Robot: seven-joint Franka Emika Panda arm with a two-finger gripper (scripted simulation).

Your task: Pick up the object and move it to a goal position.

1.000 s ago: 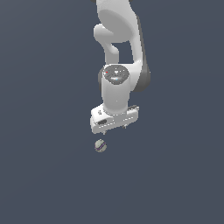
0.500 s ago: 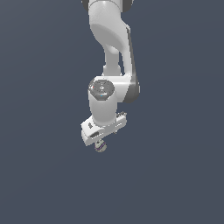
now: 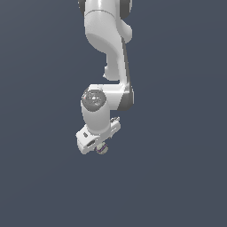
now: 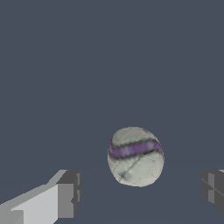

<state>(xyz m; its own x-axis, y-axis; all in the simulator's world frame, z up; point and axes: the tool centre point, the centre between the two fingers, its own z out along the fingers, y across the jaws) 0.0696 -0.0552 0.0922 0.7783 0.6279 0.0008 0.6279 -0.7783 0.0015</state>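
The object is a small greyish-beige mottled ball (image 4: 135, 156) with a purple band around it. In the exterior view the ball (image 3: 102, 150) peeks out just under the white gripper (image 3: 100, 148), which hangs low over it. In the wrist view the ball lies between the two fingers (image 4: 65, 199), with gaps on both sides. The jaws stand wide apart and touch nothing. The gripper (image 4: 140, 194) is open.
A flat dark blue-grey ground (image 3: 177, 177) fills both views. The white arm (image 3: 108, 48) comes down from the top of the exterior view. No other objects show.
The arm has swung toward the exterior view's left and lowered, with the wrist turned. The gripper has come down toward the ball, which has stayed where it was.
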